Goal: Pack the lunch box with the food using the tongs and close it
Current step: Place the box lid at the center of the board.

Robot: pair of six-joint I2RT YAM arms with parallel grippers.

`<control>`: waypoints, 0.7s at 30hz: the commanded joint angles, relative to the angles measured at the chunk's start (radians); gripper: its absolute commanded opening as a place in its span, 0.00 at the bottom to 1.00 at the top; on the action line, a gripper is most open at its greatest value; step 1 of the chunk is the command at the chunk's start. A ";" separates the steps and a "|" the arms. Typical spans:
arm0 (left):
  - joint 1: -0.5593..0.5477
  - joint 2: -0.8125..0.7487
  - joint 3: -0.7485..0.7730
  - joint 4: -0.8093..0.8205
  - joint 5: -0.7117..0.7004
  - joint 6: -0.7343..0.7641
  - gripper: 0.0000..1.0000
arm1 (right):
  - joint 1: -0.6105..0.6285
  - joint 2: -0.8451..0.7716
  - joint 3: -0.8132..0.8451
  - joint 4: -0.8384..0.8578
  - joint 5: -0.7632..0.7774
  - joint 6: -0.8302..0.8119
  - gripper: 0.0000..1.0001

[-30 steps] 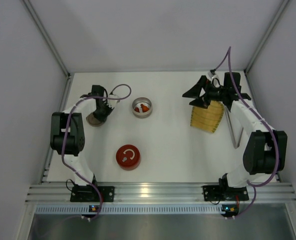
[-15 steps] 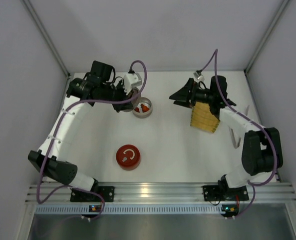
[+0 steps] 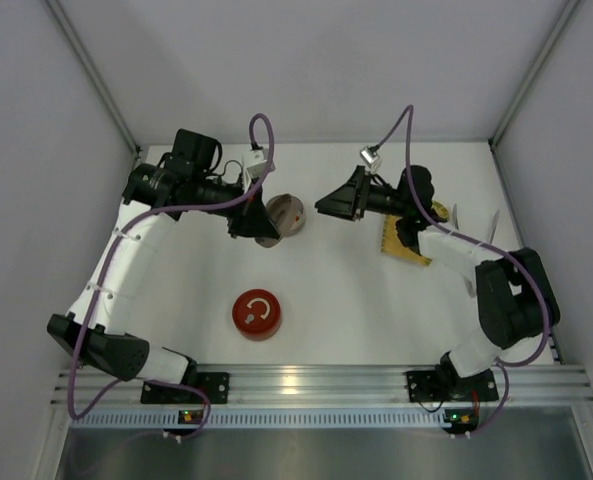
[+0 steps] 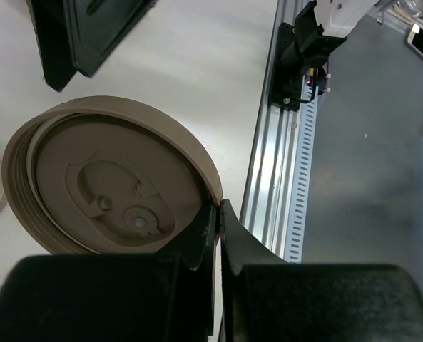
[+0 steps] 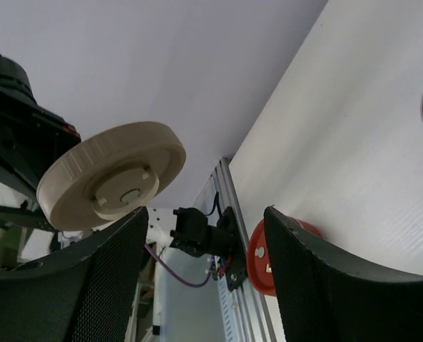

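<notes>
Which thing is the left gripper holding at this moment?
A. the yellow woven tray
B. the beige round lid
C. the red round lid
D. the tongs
B: in the left wrist view the left gripper has its jaws shut on the rim of the beige round lid, while the red round lid lies apart from it.

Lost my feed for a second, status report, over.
Left gripper shut on tan lid rim, held above table by steel container. Right gripper open, empty, in the air. Red lid flat, clear of both.
</notes>
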 commanded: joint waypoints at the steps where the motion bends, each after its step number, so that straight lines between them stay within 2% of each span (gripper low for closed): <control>1: 0.004 -0.037 -0.003 -0.004 0.095 -0.005 0.00 | 0.053 -0.098 -0.028 0.118 0.011 -0.158 0.65; 2: 0.004 -0.037 -0.003 -0.013 0.098 0.000 0.00 | 0.060 -0.160 -0.042 0.090 0.042 -0.329 0.64; 4: 0.004 -0.039 -0.005 -0.019 0.122 0.003 0.00 | 0.074 -0.231 -0.082 -0.003 0.083 -0.552 0.63; 5: 0.004 -0.039 -0.005 -0.021 0.134 0.002 0.00 | 0.079 -0.283 -0.093 -0.070 0.114 -0.733 0.62; 7: 0.005 -0.044 -0.014 -0.019 0.189 -0.001 0.00 | 0.064 -0.290 -0.119 -0.048 0.093 -0.751 0.60; 9: 0.005 -0.039 -0.022 -0.019 0.234 0.000 0.00 | 0.065 -0.297 -0.172 0.091 0.100 -0.744 0.58; 13: 0.029 -0.036 -0.025 -0.016 0.325 -0.003 0.00 | 0.094 -0.311 -0.208 0.211 0.080 -0.750 0.57; 17: 0.065 -0.027 -0.037 0.018 0.392 -0.043 0.00 | 0.096 -0.327 -0.245 0.344 0.033 -0.722 0.61; 21: 0.065 -0.028 -0.045 0.024 0.382 -0.043 0.00 | 0.109 -0.330 -0.262 0.430 0.005 -0.721 0.66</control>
